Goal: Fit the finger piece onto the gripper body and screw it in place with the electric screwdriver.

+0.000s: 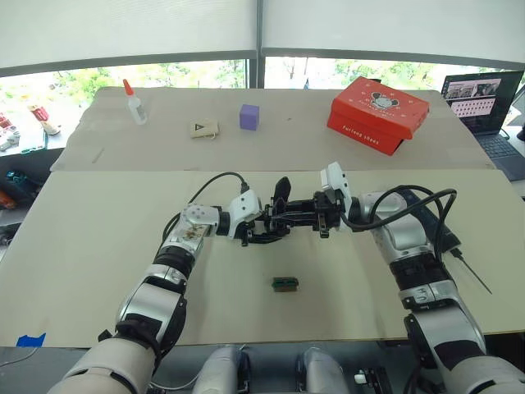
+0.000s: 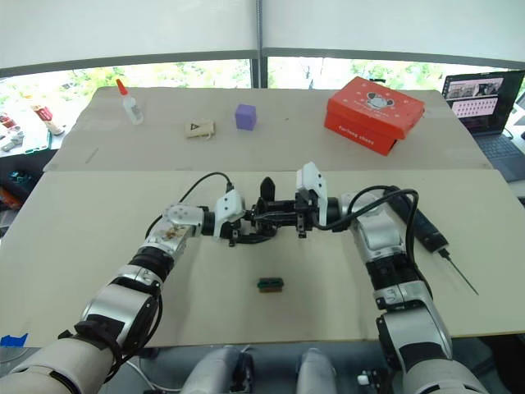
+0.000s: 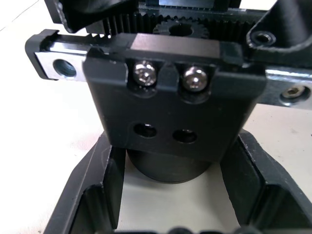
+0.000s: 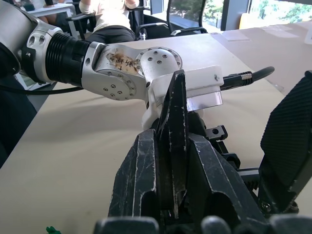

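Left eye view has both grippers meeting mid-table over the gripper body (image 1: 289, 215): the left gripper (image 1: 256, 231) is clamped around its base, and the right gripper (image 1: 325, 215) pinches the finger piece (image 4: 175, 146) against it. Fitting looks underway; screwing remains, as the electric screwdriver (image 1: 447, 238) lies untouched beside the right arm.
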